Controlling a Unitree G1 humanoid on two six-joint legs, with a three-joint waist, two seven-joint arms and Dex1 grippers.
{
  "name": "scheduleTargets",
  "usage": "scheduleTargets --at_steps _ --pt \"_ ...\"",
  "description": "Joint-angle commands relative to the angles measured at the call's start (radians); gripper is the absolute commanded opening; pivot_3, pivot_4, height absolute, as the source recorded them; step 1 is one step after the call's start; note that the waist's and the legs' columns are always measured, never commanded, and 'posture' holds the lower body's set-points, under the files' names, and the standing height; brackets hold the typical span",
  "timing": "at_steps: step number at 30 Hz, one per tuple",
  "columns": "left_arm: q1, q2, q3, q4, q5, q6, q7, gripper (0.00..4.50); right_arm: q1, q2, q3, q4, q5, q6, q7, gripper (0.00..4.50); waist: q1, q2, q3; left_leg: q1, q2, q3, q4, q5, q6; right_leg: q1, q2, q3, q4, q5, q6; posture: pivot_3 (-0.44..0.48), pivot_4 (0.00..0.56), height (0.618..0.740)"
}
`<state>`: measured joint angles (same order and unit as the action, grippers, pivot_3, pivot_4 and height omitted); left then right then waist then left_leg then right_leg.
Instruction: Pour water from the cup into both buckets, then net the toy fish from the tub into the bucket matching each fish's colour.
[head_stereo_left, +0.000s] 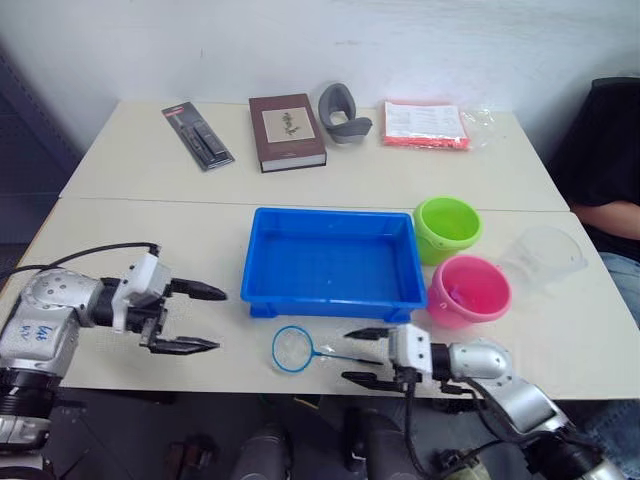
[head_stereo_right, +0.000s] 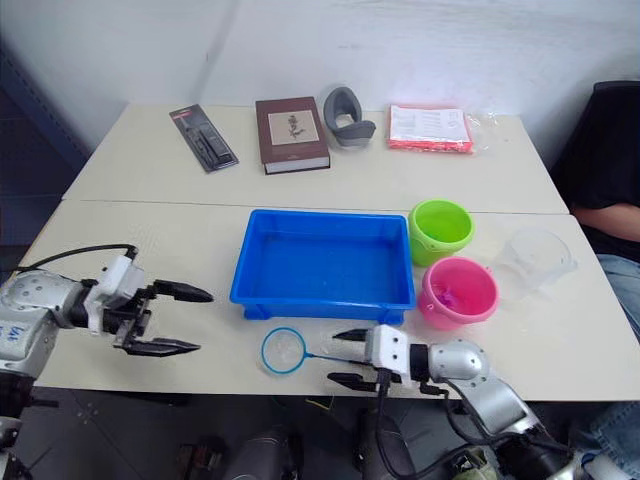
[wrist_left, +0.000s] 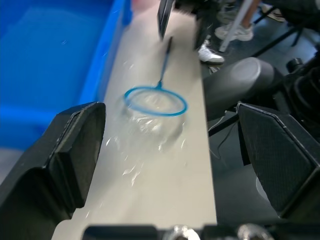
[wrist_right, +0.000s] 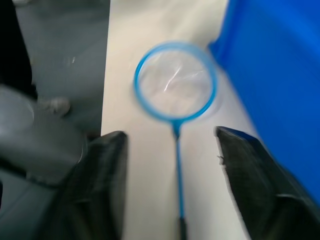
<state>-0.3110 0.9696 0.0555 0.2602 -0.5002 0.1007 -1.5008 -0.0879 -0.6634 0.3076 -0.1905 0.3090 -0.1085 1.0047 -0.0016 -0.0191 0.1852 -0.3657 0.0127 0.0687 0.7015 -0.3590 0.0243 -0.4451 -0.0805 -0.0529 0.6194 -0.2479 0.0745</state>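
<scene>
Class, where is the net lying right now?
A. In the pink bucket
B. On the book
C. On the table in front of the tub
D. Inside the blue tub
C: the net lies flat on the table, just outside the tub's near wall, its handle between the open right gripper's fingers.

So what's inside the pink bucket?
The pink bucket has something small and pink-purple lying at the bottom, but it is too small to tell what. Its near wall hides part of the floor. I cannot tell if there is water in it.
</scene>
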Motion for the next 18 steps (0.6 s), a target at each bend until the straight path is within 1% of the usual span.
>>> scheduleTargets --at_steps 1,3,5,8,9,11,12,14,15,18 --pt "0.005 0.039 0.064 0.058 0.035 -0.050 -0.008 4.50 0.123 -0.081 -0.141 -0.240 0.140 0.037 0.022 4.45 0.001 0.000 0.000 0.000 0.000 0.000 0.000 0.000 0.000 0.000 0.000 0.000 0.000 0.000 0.000 0.000 0.150 0.740" --pt "0.038 0.055 0.092 0.080 0.063 -0.082 0.020 4.50 0.244 -0.134 -0.255 -0.355 0.180 0.044 0.011 4.45 0.004 0.000 0.000 0.000 0.000 0.000 -0.002 -0.001 0.000 0.000 -0.001 0.000 -0.002 0.000 0.000 0.000 0.150 0.740" --pt "0.097 0.068 0.137 0.103 0.090 -0.132 0.048 4.50 0.417 -0.159 -0.421 -0.434 0.194 0.003 0.031 4.45 0.006 0.000 0.000 0.000 0.000 0.000 -0.002 -0.001 0.000 0.000 -0.001 0.000 -0.003 0.000 0.000 0.000 0.150 0.740" --pt "0.186 0.077 0.203 0.120 0.129 -0.219 0.098 4.50 0.667 -0.131 -0.654 -0.483 0.267 -0.100 0.149 4.45 0.011 -0.001 -0.001 -0.001 0.001 0.000 -0.002 -0.003 0.001 0.001 -0.001 0.000 -0.006 0.000 0.000 0.000 0.150 0.740" --pt "0.219 0.074 0.229 0.119 0.143 -0.229 0.139 4.50 0.760 -0.100 -0.758 -0.464 0.295 -0.121 0.178 4.45 0.012 -0.002 -0.001 0.001 0.001 0.000 -0.003 -0.006 0.005 0.002 0.000 0.000 -0.008 0.000 0.001 0.000 0.150 0.740" --pt "0.259 0.067 0.261 0.118 0.156 -0.244 0.185 4.50 0.873 -0.072 -0.877 -0.431 0.311 -0.154 0.235 4.45 0.014 -0.002 -0.001 0.004 0.002 0.001 -0.003 -0.008 0.005 0.005 0.000 0.001 -0.011 0.000 0.001 0.000 0.150 0.740" --pt "0.294 0.058 0.274 0.105 0.157 -0.253 0.196 4.50 0.897 -0.055 -0.921 -0.402 0.312 -0.174 0.248 4.45 0.015 -0.001 -0.001 0.008 0.003 0.001 -0.004 -0.009 0.005 0.009 0.000 0.001 -0.012 0.000 0.001 0.000 0.150 0.740" --pt "0.349 0.040 0.288 0.078 0.161 -0.275 0.214 4.50 0.924 -0.040 -0.974 -0.359 0.312 -0.183 0.264 4.45 0.010 -0.003 -0.002 0.017 0.004 0.001 -0.007 -0.012 0.004 0.019 -0.001 0.001 -0.017 0.000 0.000 0.000 0.150 0.740" --pt "0.369 0.029 0.293 0.058 0.157 -0.278 0.223 4.50 0.923 -0.034 -0.987 -0.344 0.310 -0.178 0.257 4.45 0.009 -0.003 -0.002 0.021 0.005 0.001 -0.009 -0.014 0.000 0.021 -0.001 0.003 -0.017 0.000 -0.001 0.000 0.150 0.740" --pt "0.400 0.017 0.299 0.017 0.146 -0.277 0.227 4.50 0.906 -0.030 -0.991 -0.322 0.298 -0.186 0.268 4.45 0.009 -0.002 -0.001 0.032 0.005 0.001 -0.017 -0.015 -0.003 0.028 -0.002 0.004 -0.021 -0.003 -0.005 0.000 0.150 0.740"
